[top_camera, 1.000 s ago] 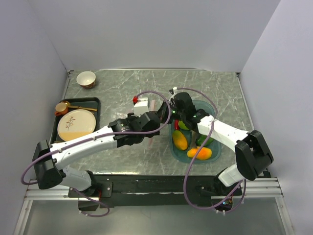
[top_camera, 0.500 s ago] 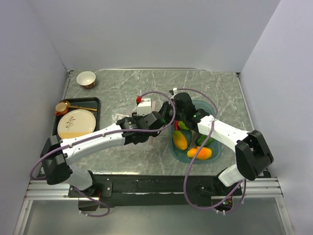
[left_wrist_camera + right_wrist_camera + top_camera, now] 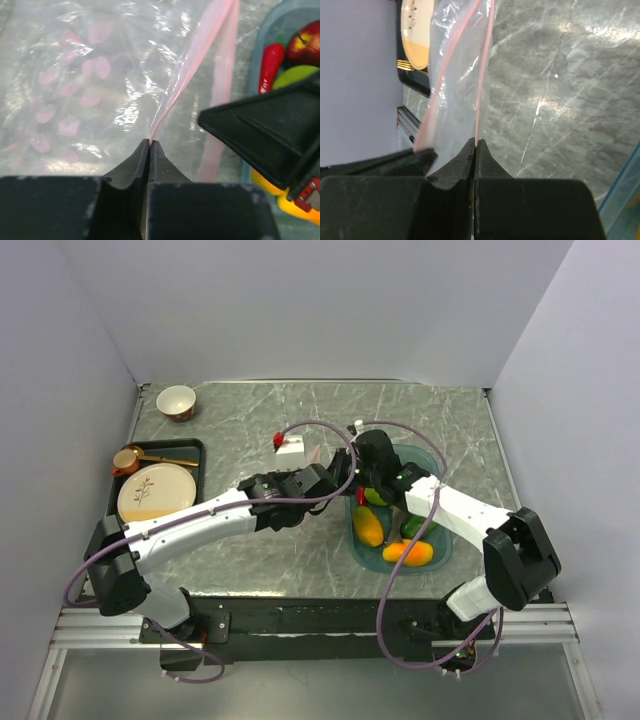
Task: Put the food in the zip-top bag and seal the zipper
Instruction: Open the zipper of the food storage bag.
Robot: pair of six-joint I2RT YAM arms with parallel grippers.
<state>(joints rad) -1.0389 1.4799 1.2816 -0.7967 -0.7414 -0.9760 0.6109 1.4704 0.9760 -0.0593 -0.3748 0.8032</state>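
The clear zip-top bag (image 3: 90, 75) hangs between both grippers, just left of the teal tray (image 3: 440, 525). Its pale pink zipper (image 3: 200, 55) stands parted, one side in each gripper. My left gripper (image 3: 150, 142) is shut on one zipper strip. My right gripper (image 3: 476, 141) is shut on the other strip (image 3: 481, 75). In the top view the two grippers, left (image 3: 330, 475) and right (image 3: 350, 462), meet at the bag (image 3: 317, 454). The food lies in the tray: two mangoes (image 3: 368, 527), a green pepper (image 3: 410, 527), a green apple (image 3: 300, 75), a red chili (image 3: 270, 60) and a dark red apple (image 3: 306, 42).
A black tray (image 3: 190, 448) at the left holds a patterned plate (image 3: 156, 494) and a copper cup (image 3: 125, 460). A small bowl (image 3: 176, 401) stands at the back left corner. The white box (image 3: 290, 448) by the bag is my left arm's wrist camera.
My left gripper has closed from open onto the bag's zipper strip and its arm has shifted slightly. The right gripper has stayed shut on the other strip.
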